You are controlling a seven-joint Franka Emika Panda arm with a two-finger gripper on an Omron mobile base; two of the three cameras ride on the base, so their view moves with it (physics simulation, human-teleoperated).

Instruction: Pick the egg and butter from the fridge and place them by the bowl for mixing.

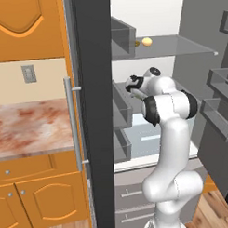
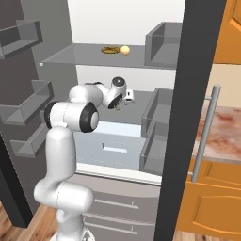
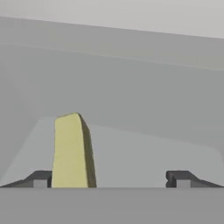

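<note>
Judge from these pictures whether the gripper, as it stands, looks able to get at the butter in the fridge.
Probably yes. The butter stands between the open gripper fingers, close to one finger, with nothing between them. It sits off-centre, so a small sideways correction may help before closing.

Open fridge (image 2: 188, 117): egg (image 2: 124, 50) on upper shelf (image 2: 84, 59) beside flat brown piece (image 2: 111, 50); white arm (image 2: 66, 141) reaching inside, below that shelf.
</note>
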